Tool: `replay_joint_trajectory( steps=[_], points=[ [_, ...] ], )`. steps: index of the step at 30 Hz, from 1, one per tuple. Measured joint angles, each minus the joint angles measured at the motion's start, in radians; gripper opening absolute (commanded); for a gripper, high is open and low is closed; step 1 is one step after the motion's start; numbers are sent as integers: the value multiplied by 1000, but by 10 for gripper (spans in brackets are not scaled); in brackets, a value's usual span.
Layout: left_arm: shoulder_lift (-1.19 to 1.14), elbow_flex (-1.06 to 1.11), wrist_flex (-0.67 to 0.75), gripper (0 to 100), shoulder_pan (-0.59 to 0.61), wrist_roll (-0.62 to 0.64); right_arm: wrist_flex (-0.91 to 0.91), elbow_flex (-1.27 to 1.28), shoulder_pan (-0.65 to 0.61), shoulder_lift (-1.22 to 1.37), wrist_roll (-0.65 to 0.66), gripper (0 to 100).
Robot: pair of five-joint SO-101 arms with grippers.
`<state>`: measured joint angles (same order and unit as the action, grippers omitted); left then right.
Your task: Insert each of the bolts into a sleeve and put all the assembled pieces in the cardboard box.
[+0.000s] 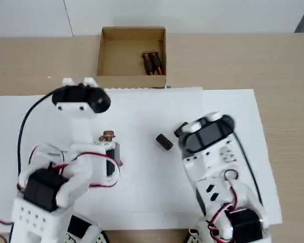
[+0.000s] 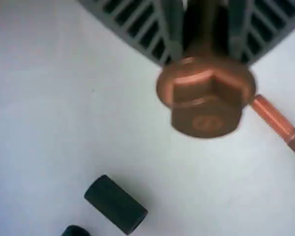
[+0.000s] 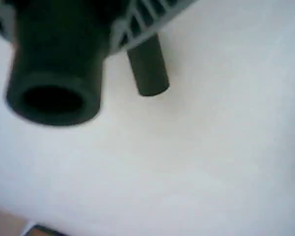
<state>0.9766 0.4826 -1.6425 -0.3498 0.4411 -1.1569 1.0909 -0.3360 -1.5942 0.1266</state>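
My left gripper (image 1: pixel 109 144) is shut on a copper bolt (image 1: pixel 107 135), held over the white paper with its hex head (image 2: pixel 205 98) facing the wrist camera. A second bolt's threaded shank (image 2: pixel 278 124) lies on the paper beside it. My right gripper (image 1: pixel 183 130) is shut on a black sleeve (image 3: pixel 54 93), whose open bore faces the wrist camera. Another black sleeve (image 1: pixel 164 142) lies loose on the paper between the two grippers, also seen as sleeve (image 2: pixel 115 204) and sleeve (image 3: pixel 147 69). The cardboard box (image 1: pixel 105 55) stands at the back with assembled pieces (image 1: pixel 153 63) inside.
A large white paper sheet (image 1: pixel 142 192) covers the wooden table (image 1: pixel 283 61) under both arms. The box touches the sheet's far edge. Red and black cables (image 1: pixel 99 172) loop around the left arm.
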Motion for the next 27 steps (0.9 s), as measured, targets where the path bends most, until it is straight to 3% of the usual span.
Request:
replay_joint_trajectory(
  steps=[7, 11, 19, 27],
  points=[
    [273, 264, 124, 5, 0, -43, 0, 169, -95, -210, 0, 2],
    [397, 361, 184, 5, 5, -43, 8, 178, -100, -199, 0, 2],
    [560, 496, 321, 5, 198, -46, 173, 279, -106, -199, 0, 2],
    [761, 644, 486, 5, 222, -46, 193, 331, -126, -199, 0, 2]
  ],
)
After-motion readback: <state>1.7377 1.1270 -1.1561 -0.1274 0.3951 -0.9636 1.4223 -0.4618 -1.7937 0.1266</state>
